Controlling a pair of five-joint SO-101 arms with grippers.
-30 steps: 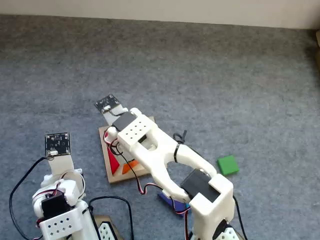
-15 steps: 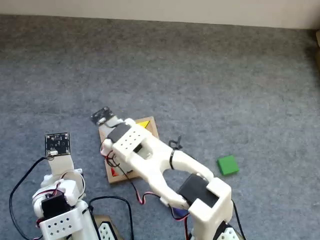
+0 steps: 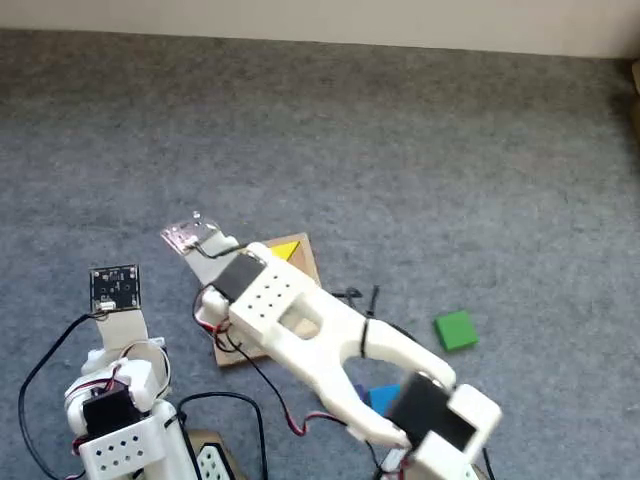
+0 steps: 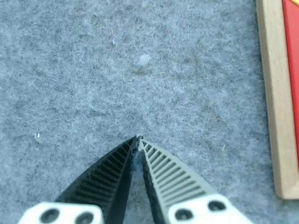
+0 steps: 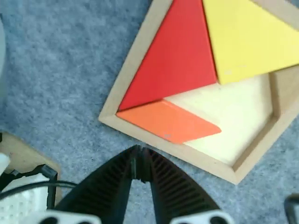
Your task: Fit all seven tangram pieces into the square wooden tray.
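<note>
At the left, the left arm (image 3: 115, 400) sat folded near its base. Its left hand (image 4: 138, 140) was clenched on nothing, pointing down at the grey desk (image 4: 93, 70) with the square wooden tray (image 4: 271, 93) near it. In the middle, the right arm (image 3: 300, 325) lay stretched low across the tray. The right hand (image 5: 140, 161) was likewise clenched and empty, poised just outside the rim near the orange piece (image 5: 170, 122). That piece lay in the tray touching the red triangle (image 5: 177, 60), which touched the yellow triangle (image 5: 247, 37), and a bare patch of tray floor lay beside them. Further right on the desk were the blue piece (image 3: 380, 398), close under the right arm, and the green square (image 3: 456, 330), well apart from the tray. We judged that fetching one of these was the step in hand. To do it well, we would open the hand before descending, grip across two flat edges, keep the piece level, and lower it into the bare patch without nudging the orange piece.
</note>
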